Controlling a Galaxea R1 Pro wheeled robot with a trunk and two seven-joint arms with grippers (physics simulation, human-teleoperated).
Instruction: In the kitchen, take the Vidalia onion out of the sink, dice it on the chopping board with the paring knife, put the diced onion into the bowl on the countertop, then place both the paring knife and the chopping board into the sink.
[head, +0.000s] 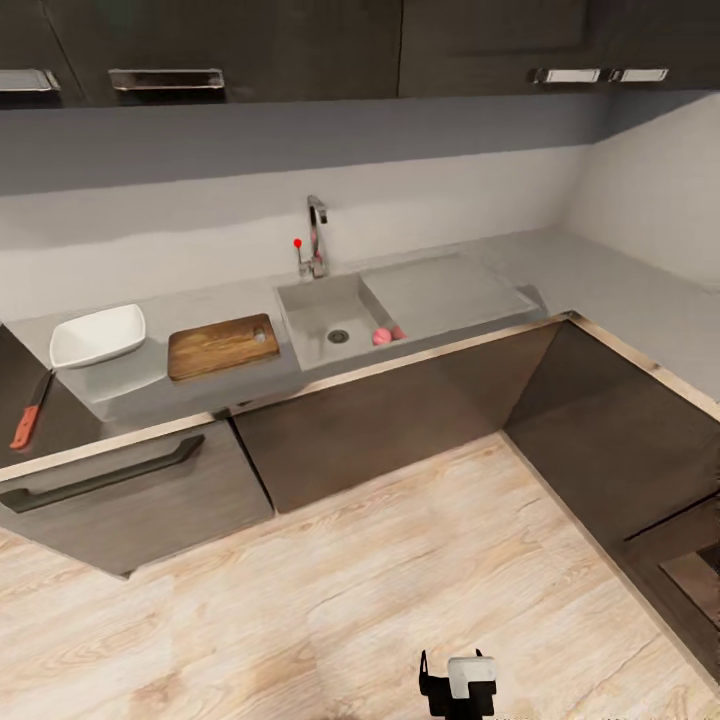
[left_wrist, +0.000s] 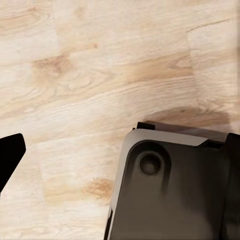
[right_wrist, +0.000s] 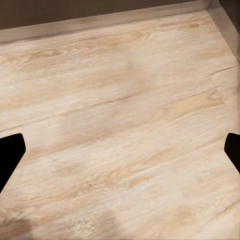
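Across the wooden floor stands the grey countertop (head: 620, 290) with the sink (head: 312, 300) set into it. The pinkish Vidalia onion (head: 382, 336) lies in the basin, right of the drain and against the wall under the drainboard. Left of the sink lies the brown chopping board (head: 222, 346), and left of that the white square bowl (head: 98, 335). The paring knife (head: 30, 412) rests at the counter's far left end, orange-red handle nearest me. My left gripper (left_wrist: 120, 155) and right gripper (right_wrist: 120, 150) hang open over the floor, far from the counter, holding nothing.
A chrome tap (head: 316, 235) with a red knob stands behind the basin, and a flat drainboard (head: 440, 295) lies to its right. Dark cabinet fronts (head: 400, 410) run below; the counter turns a corner along the right. My base (left_wrist: 170, 190) sits under the left gripper.
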